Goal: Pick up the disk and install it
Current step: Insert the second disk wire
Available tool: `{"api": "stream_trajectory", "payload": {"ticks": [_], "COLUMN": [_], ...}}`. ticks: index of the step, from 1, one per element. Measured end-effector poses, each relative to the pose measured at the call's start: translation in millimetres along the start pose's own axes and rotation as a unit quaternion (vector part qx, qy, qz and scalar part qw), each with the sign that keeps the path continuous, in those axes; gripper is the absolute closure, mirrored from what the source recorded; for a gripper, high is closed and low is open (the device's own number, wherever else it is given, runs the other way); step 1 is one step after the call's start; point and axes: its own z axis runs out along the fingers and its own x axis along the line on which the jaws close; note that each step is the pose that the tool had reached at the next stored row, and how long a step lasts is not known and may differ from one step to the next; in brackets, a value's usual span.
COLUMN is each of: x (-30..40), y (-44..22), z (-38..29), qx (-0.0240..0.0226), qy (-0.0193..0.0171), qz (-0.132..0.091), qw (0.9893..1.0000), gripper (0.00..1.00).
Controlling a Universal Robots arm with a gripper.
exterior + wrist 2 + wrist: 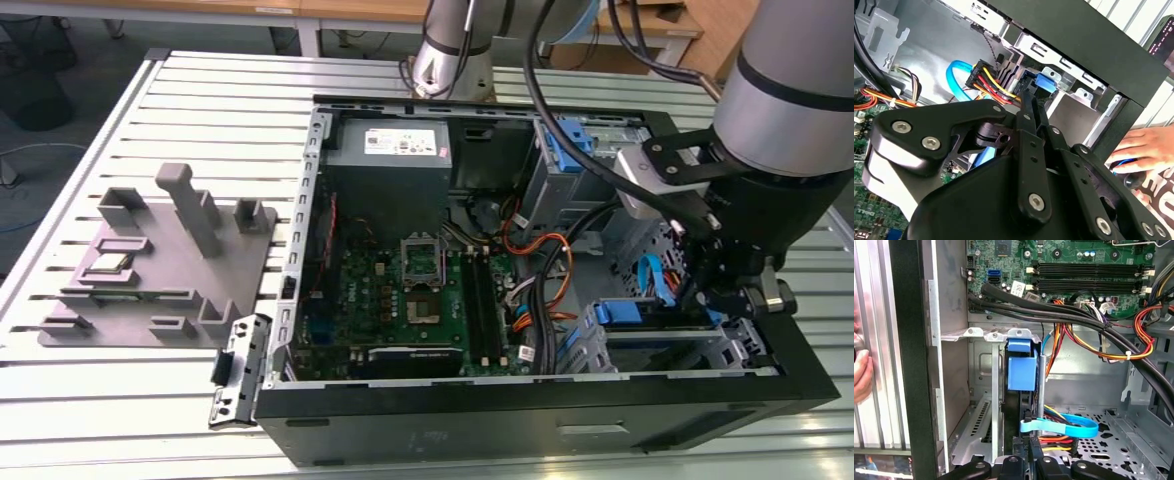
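- One slatted metal table (120,410) carries everything (pale aluminium slats).
- Open black computer case (534,420) lies on its side on the table, with its inside facing up.
- Robot arm (787,130) comes down from the exterior view's upper right. Its wrist is bent over the case's corner on the exterior view's right, and the tool points down into the drive cage.
- Grey fixture plate (147,290) with upright blocks sits on the table to the exterior view's left of the case, apart from it.
- Grey power supply box (387,145) sits in the far part of the case, well apart from the gripper.
- Green motherboard (400,310) lies flat on the case floor, between the power supply and the near wall.
- the disk (1021,370) stands on edge in the metal drive cage at the case corner and is seen edge-on. Its blue rail faces the first wrist view, and its long axis runs down into the cage (body mostly hidden).
- Gripper (1028,450) is right over that slot. Its jaws are narrow and appear clamped on the disk's upper edge, though the contact is partly hidden.
- Blue flat cable (1064,427) loops just beside the disk, next to the red-yellow-black wires.
- Person's hand (1144,145) rests outside the case wall, near the same corner.
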Motion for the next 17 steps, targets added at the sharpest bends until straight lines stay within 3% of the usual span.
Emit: {"api": "stream_trajectory", "payload": {"ticks": [10, 17], "x": [0.0, 0.1], "y": [0.2, -0.8], "z": [0.7, -3.1], "qx": [0.0, -0.0012], "qy": [0.0, 0.0006], "qz": [0.001, 0.004], "qw": [1.0, 1.0], "gripper": [0.84, 0.84]}}
